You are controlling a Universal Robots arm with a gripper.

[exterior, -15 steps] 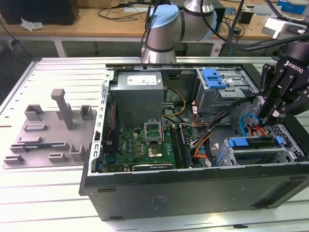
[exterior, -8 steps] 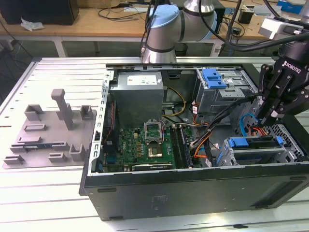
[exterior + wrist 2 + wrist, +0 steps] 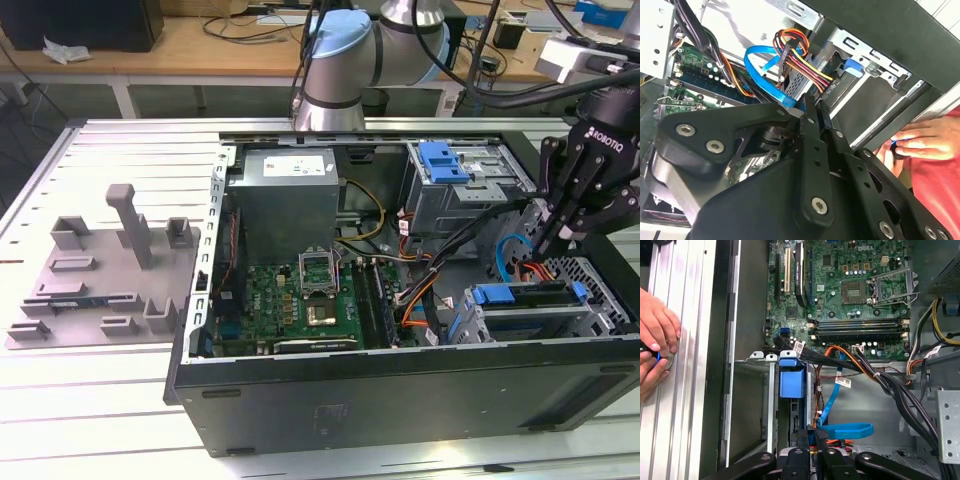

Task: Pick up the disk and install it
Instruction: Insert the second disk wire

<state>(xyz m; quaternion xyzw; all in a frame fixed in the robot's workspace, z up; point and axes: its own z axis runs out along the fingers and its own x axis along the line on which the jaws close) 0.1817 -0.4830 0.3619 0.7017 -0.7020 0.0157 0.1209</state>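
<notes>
The disk [image 3: 525, 296] stands on edge inside the lower drive cage at the front corner of the open computer case, on the exterior view's right. Its blue bracket [image 3: 791, 382] shows along the top. My gripper [image 3: 546, 250] hangs just above the disk's inner end, where the blue data cable [image 3: 845, 430] and the coloured power wires [image 3: 805, 67] meet it. In both wrist views the black fingers [image 3: 811, 125] lie almost together, so the gripper [image 3: 815, 434] is nearly shut. Something thin seems to be held between them.
A person's hands [image 3: 655, 342] rest on the slatted table just outside the case wall. A grey fixture tray [image 3: 100, 280] sits at the exterior view's left. Inside the case are the motherboard [image 3: 300, 305], power supply [image 3: 285, 190], an upper cage with blue handle [image 3: 445, 160] and cable bundles [image 3: 900, 390].
</notes>
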